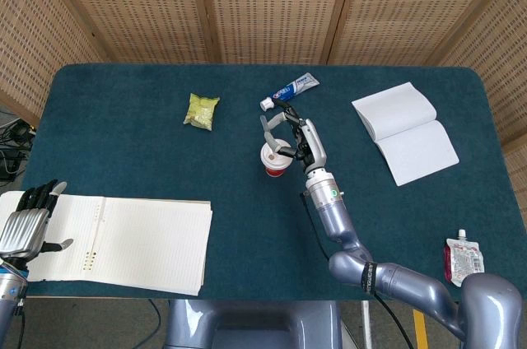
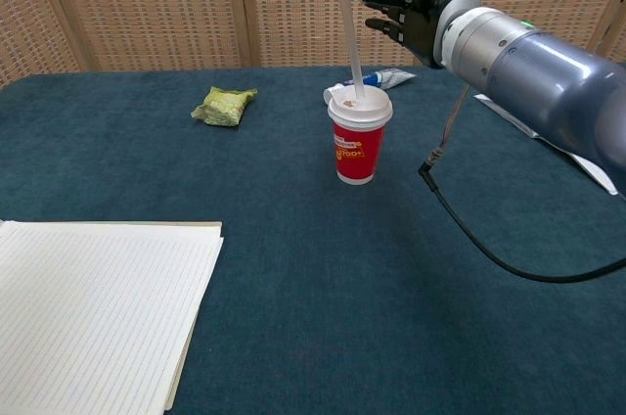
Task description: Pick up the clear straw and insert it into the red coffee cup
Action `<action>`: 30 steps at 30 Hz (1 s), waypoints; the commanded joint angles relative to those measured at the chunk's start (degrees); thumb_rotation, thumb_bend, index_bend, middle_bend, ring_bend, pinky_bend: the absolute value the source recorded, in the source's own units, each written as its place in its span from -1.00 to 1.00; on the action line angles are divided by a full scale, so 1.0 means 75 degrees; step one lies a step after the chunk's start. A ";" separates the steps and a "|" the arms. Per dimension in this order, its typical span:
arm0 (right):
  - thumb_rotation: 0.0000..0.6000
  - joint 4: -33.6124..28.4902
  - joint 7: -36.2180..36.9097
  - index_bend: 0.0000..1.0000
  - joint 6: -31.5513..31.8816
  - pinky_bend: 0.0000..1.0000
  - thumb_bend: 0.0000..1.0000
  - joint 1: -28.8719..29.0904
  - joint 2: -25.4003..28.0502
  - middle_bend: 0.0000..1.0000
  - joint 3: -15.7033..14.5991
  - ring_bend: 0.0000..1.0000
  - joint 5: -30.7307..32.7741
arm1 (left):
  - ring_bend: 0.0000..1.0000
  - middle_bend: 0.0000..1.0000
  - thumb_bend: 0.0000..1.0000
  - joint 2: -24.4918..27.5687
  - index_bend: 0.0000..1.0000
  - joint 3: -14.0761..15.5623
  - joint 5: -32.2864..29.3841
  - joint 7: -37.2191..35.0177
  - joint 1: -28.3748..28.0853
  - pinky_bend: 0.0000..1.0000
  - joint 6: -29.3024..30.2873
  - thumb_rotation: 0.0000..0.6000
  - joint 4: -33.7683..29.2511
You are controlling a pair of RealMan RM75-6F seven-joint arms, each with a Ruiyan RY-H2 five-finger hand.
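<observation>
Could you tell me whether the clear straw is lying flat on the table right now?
No, the clear straw stands nearly upright, pinched by the right hand, its lower end at the red coffee cup lid.

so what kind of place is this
Probably a lab or test room set up for robot trials: a table under dark blue cloth, woven screen panels closing it in, and unrelated props laid out, such as a toothpaste tube and an open notebook.
</observation>
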 commanded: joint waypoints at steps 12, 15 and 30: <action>1.00 0.0076 0.0036 0.22 0.0003 -1.00 0.12 -0.0063 -0.0081 -0.58 -0.0106 -1.00 -0.0024 | -1.00 -1.00 -1.00 0.0007 -1.00 0.0002 -0.0006 -0.0008 0.0001 -1.00 -0.0008 1.00 0.0001; 1.00 0.0070 0.0047 0.22 0.0024 -1.00 0.11 -0.0062 -0.0090 -0.58 -0.0116 -1.00 -0.0078 | -1.00 -1.00 -1.00 0.0004 -1.00 0.0005 -0.0004 0.0003 0.0000 -1.00 -0.0010 1.00 -0.0003; 1.00 0.0049 0.0123 0.04 -0.0025 -1.00 -0.04 -0.0068 -0.0079 -0.67 -0.0146 -1.00 -0.0163 | -1.00 -1.00 -1.00 0.0027 -1.00 0.0007 -0.0027 -0.0025 -0.0004 -1.00 -0.0047 1.00 -0.0009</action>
